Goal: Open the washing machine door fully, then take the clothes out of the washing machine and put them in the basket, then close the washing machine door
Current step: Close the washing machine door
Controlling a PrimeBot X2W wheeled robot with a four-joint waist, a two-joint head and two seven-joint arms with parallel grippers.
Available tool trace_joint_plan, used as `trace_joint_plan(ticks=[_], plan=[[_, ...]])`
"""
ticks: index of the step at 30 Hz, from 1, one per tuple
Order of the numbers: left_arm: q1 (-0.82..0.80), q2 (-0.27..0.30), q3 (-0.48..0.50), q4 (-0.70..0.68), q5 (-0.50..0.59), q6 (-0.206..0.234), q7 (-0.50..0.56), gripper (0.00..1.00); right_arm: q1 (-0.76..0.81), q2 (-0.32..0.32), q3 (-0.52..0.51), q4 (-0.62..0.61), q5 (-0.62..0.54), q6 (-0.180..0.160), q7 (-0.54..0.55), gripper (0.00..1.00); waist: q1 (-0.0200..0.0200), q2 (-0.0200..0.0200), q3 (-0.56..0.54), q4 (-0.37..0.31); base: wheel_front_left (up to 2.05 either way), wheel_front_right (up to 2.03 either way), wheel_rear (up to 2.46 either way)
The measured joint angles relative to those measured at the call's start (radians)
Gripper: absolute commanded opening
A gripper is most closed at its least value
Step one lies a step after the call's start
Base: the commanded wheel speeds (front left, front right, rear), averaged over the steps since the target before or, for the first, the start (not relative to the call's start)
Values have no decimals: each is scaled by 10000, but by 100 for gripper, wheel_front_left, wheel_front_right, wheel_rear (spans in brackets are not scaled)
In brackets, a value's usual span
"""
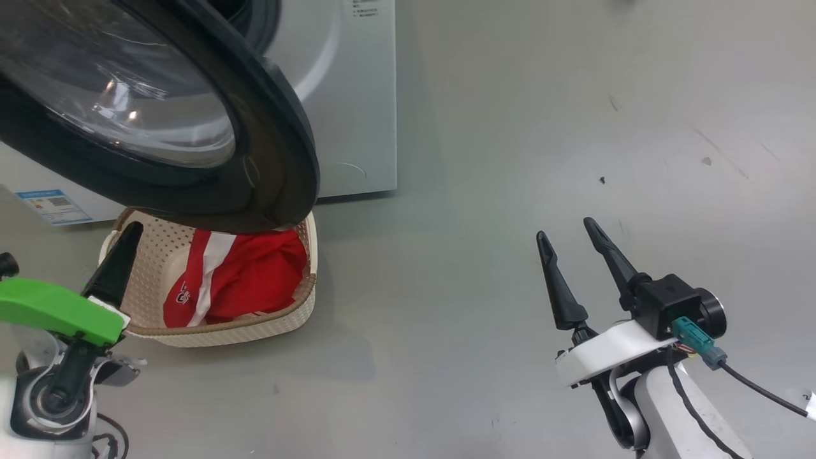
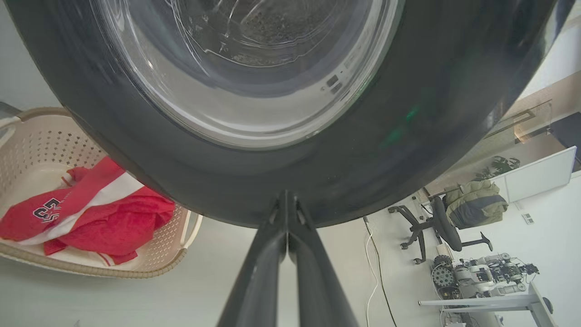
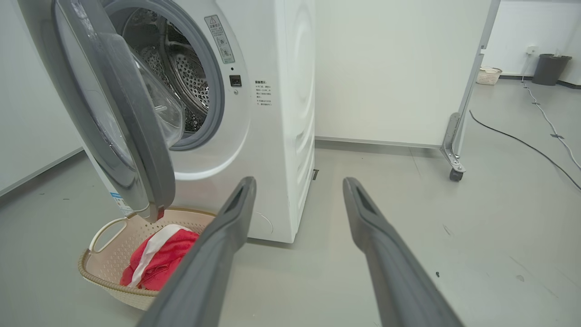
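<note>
The washing machine door (image 1: pixel 280 127) stands part open, its black rim and glass bowl hanging over the basket (image 1: pixel 210 329). Red and white clothes (image 1: pixel 255 274) lie in the basket. My left gripper (image 1: pixel 132 231) is shut and empty. In the left wrist view its tips (image 2: pixel 286 197) are at the lower edge of the door (image 2: pixel 408 136) rim; contact is unclear. My right gripper (image 1: pixel 565 229) is open and empty over bare floor, right of the washing machine (image 1: pixel 357 95). The right wrist view shows the right gripper (image 3: pixel 299 181), door (image 3: pixel 145 136), steel drum (image 3: pixel 190 77), basket (image 3: pixel 104 281) and clothes (image 3: pixel 168 254).
Grey floor spreads to the right of the machine. A wheeled partition panel (image 3: pixel 454 150) stands behind, with a cable (image 3: pixel 522 141) on the floor, a far small basket (image 3: pixel 488 75) and a dark bin (image 3: pixel 549 68). An office chair (image 2: pixel 445 222) and a bench of parts (image 2: pixel 481 272) are behind.
</note>
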Motion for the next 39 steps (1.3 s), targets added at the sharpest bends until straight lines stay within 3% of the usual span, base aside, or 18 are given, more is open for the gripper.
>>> trace_joint_plan(ticks=[6, 11, 21, 22, 23, 25, 39], plan=[[362, 98, -117, -257, 1187, 0, -1258, 0, 128, -163, -249, -56, -113, 4, -2, 100, 0, 0, -294, 531, 0, 0, 0], [837, 545, -535, -830, 2347, 0, -2268, 0, 142, -163, -257, -59, -198, 94, -2, 100, 0, 0, -493, 875, 0, 0, 0], [1974, 1062, -945, -859, 4401, 0, -4550, 0, 330, -56, -251, -52, -267, 274, -2, 100, 0, 0, -817, 1006, 0, 0, 0], [2064, 1108, -999, -771, 4621, 0, -4671, 4, 337, -50, -251, -50, -267, 274, -2, 100, 0, 0, -831, 1003, 0, 0, 0], [2162, 1189, -1087, -700, 4930, 0, -4815, 22, 338, -48, -255, -50, -267, 276, -2, 100, 0, 0, -844, 1000, 0, 0, 0], [2290, 1233, -1160, -591, 5229, -2, -5148, 100, 341, -35, -257, -52, -267, 313, -2, 100, 0, 0, -872, 993, 0, 0, 0], [2511, 917, -1705, -219, 5892, -4, -5781, 100, 531, 46, -318, -46, -282, 447, -2, 100, 0, 0, -1000, 963, 0, 0, 0]])
